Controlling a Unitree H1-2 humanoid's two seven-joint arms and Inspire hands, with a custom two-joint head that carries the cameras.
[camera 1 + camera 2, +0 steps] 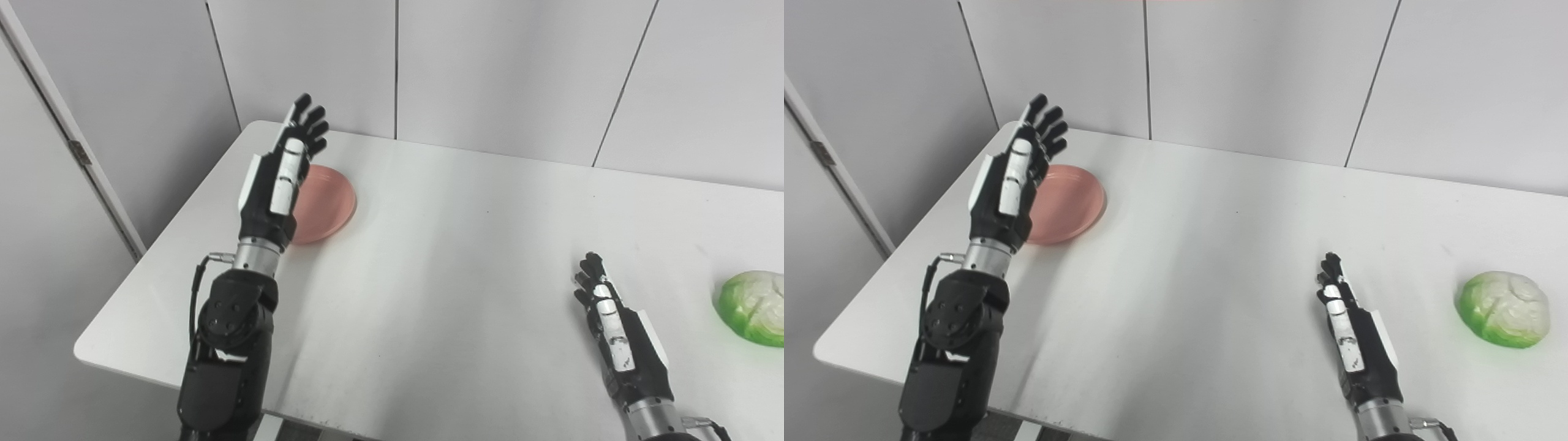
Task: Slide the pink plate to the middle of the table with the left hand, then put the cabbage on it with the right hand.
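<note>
Hovering raised over the plate's left rim: left hand (285, 177), fingers spread, grasping nothing. Lying on the table (465, 257) near its far left corner: plate (327, 202), just right of and under that hand, so calling for a push rightward and a little toward the robot to reach the middle. Not showing clearly whether the hand is touching the plate; looking lifted clear of it. Being round, offering no long axis to line up with.

Waiting low about midway between the front and back edges: right hand (1350, 334), fingers straight and loosely together, holding nothing. Sitting well off to its right near the table's right side: cabbage (1505, 308), untouched, nearer the right hand by far.

Showing the whole cabbage with bare table beyond it: right eye view. Cutting the cabbage off at the frame edge: left eye view. Uncovering more of the plate's left part beside the hand: right eye view.
</note>
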